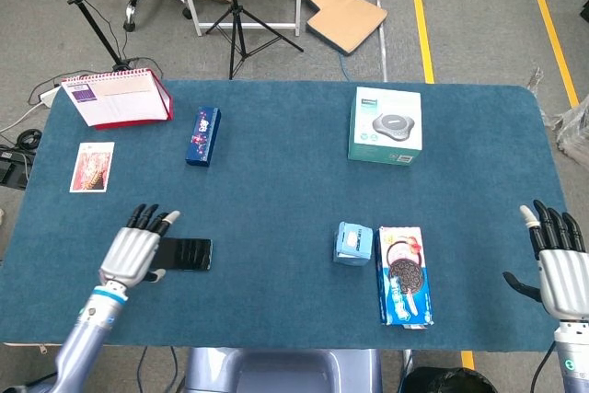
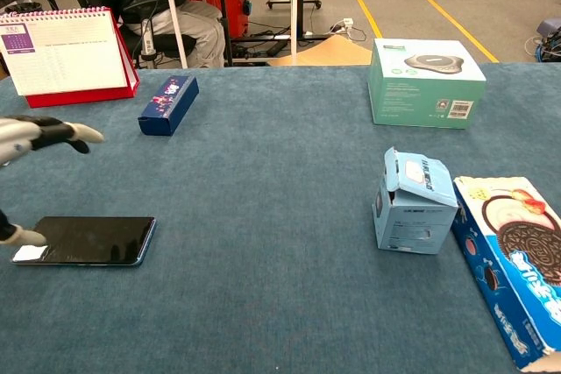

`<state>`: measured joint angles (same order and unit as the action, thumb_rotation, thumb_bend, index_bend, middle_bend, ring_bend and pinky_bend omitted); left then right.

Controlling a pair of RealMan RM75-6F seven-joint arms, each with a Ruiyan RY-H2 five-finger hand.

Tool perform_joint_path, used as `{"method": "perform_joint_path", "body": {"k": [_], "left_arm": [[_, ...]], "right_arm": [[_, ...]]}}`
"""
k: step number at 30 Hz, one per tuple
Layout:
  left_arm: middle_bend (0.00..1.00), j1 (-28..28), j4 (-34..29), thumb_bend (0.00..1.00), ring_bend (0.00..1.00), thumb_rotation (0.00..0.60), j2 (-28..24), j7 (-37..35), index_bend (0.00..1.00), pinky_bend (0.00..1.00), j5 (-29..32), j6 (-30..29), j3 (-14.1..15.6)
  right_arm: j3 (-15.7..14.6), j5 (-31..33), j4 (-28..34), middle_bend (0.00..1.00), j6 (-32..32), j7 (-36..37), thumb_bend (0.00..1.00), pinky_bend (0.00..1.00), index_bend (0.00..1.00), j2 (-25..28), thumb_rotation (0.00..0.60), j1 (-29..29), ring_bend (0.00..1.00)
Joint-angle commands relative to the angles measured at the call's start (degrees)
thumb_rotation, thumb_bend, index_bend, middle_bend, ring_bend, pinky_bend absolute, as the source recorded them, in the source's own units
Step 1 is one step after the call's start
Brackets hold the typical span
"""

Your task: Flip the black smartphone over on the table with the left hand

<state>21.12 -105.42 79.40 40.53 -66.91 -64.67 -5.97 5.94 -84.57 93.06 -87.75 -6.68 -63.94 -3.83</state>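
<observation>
Silver-backed left hand [image 1: 136, 253] and right hand [image 1: 559, 273] — black fingers [image 1: 552, 224], pale tips, grey forearms.

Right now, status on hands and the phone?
Left hand open, fingers spread over the black smartphone's left end, no grip. Phone flat on table. Right hand open, at the right table edge. Nothing in the way.

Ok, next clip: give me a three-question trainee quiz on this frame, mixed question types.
1. True or false: the left robot hand has already lifted the flat black smartphone off the blue felt table.
2. Which item lies nearest the small light-blue carton? A) red desk calendar B) cookie box C) teal-and-white device box
3. Fill in: the right robot hand holds ____.

Key: 1 false, the phone lies flat; 2 B; 3 nothing.
</observation>
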Motion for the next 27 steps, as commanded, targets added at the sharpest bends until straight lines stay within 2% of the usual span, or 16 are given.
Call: {"method": "perform_joint_path", "body": {"k": [1,6,14,27], "left_arm": [[0.13,3.5,-0.4,0.0,0.0,0.6,4.9,6.3,0.11,0.0,7.0,1.8,-1.0],[0.14,6.0,1.0,0.07,0.0,0.6,9.6,11.4,0.12,0.0,12.6,0.7,-1.4],[0.19,8.6,3.8,0.07,0.0,0.6,14.8,14.9,0.17,0.0,18.4,-1.0,-1.7],[0.21,9.0,8.2,0.07,0.0,0.6,17.9,13.9,0.19,0.0,17.4,-5.3,-0.4]], "right_arm": [[0.0,0.2,-0.2,0.0,0.3,0.2,0.0,0.0,0.0,0.0,0.6,0.0,0.0],[-0.1,0.5,-0.6,0.0,1.0,0.0,0.0,0.0,0.0,-0.2,0.6,-0.3,0.0],[0.0,0.9,-1.0,0.0,1.4,0.3,0.0,0.0,0.0,-0.3,0.6,-0.4,0.0],[0.1,1.4,-1.4,0.0,2.0,1.0,0.0,0.0,0.0,-0.3,0.6,-0.6,0.0]]}}
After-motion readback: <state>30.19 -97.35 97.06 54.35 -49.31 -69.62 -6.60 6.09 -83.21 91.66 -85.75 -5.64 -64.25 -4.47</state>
